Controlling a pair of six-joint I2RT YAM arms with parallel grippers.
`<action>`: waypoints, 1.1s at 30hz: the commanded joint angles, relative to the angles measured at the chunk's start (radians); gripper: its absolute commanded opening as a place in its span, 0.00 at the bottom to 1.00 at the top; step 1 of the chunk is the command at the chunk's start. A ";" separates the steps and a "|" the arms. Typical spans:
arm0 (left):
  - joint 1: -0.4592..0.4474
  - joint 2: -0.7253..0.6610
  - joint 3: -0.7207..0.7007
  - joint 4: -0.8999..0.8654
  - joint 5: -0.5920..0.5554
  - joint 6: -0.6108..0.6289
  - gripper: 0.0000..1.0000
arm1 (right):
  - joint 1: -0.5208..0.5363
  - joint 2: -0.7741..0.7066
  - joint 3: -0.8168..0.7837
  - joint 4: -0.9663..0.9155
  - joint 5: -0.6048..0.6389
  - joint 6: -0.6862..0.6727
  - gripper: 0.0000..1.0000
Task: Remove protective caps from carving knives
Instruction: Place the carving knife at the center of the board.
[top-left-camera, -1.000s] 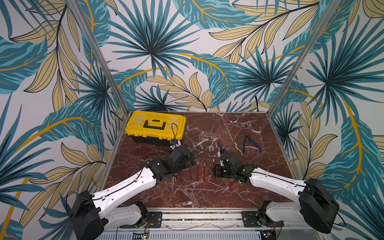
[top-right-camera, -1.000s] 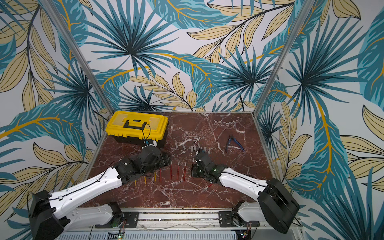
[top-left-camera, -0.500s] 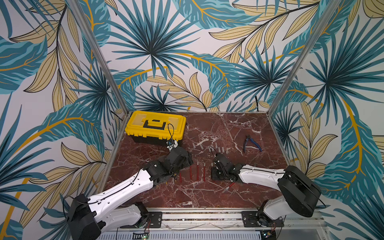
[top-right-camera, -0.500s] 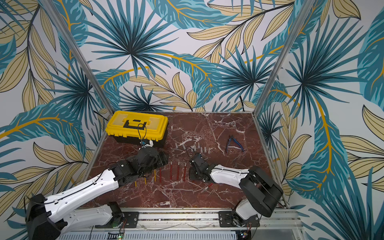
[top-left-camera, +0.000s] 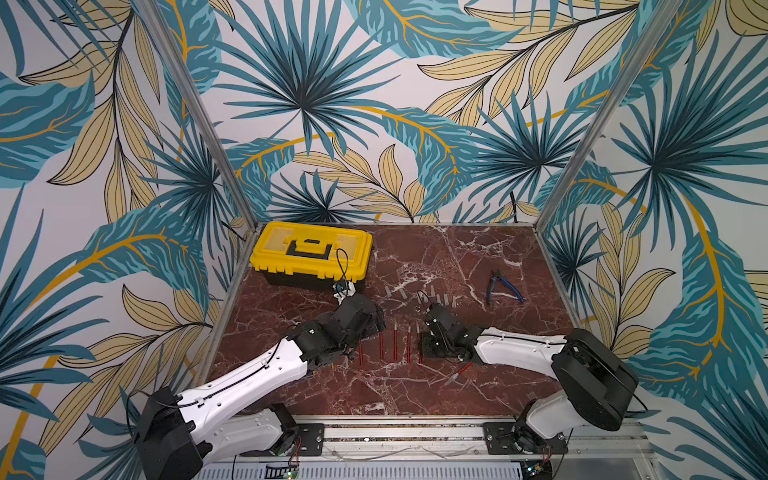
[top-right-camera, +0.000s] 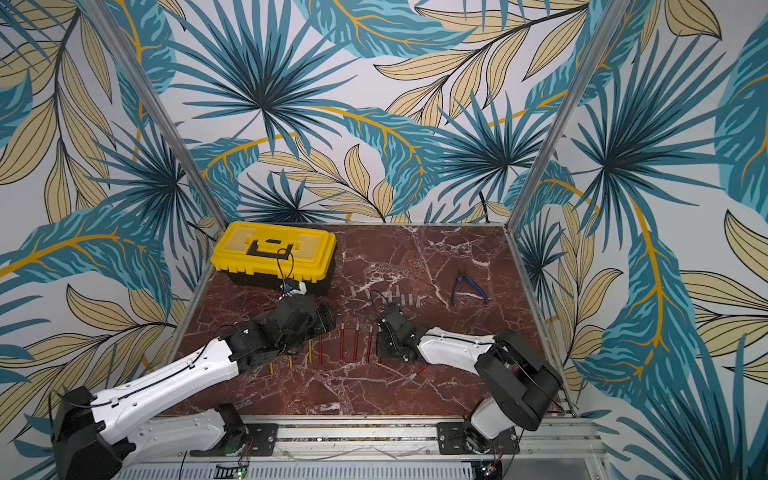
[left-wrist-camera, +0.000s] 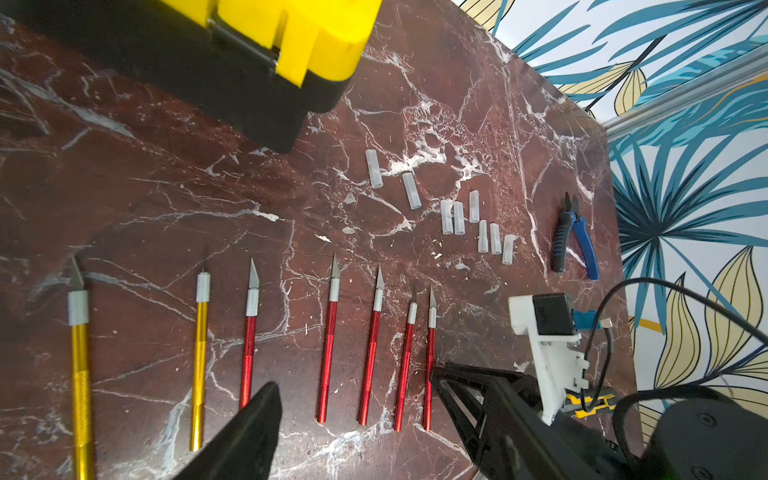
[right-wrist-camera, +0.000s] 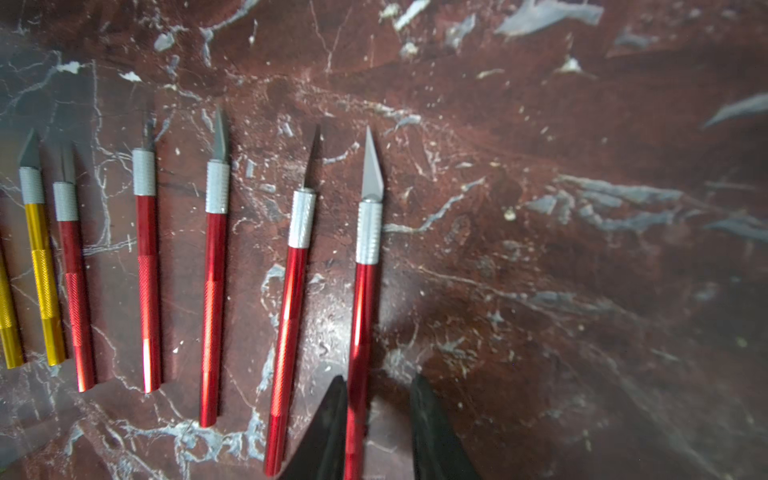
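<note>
Spreading under everything: red-brown marble-look surface (top-left-camera: 457, 257), glossy with white veins. In the back left corner sits a boxy toolbox (top-left-camera: 311, 254) with a smooth yellow plastic lid on a black base.

The left gripper (left-wrist-camera: 353, 378) hangs over the middle of the surface. Its black wedge fingers stand wide apart and grip nothing.

The right gripper (right-wrist-camera: 378, 379) sits low at the row's right end, its tapered black fingers parted a little. They straddle the handle of the last red knife (right-wrist-camera: 361, 299), which lies flat: it sits close against one finger, with a gap at the other.

The carving knives (left-wrist-camera: 328, 332) lie in a row mid-surface, parallel, with bare pointed blades toward the back edge. They are slim metallic handles, yellow then red, with knurled silver collars.

One lone red knife (top-left-camera: 457, 372) lies aslant nearer the front edge. Its tip is pale, too small to tell whether it is capped.

Blue-handled pliers (left-wrist-camera: 575, 241) lie toward the right edge.

The protective caps (left-wrist-camera: 457, 216) are eight short translucent tubes, loose behind the row, between the toolbox and the pliers.
</note>
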 joint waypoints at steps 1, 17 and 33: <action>0.005 -0.005 -0.017 -0.008 -0.011 -0.005 0.79 | 0.005 0.017 0.003 -0.019 0.016 0.004 0.29; 0.008 0.038 -0.003 -0.008 0.003 0.033 0.80 | 0.005 -0.141 0.025 -0.130 0.024 -0.012 0.30; -0.069 0.317 0.139 0.075 0.197 0.142 0.52 | -0.045 -0.597 -0.171 -0.506 0.194 0.049 0.27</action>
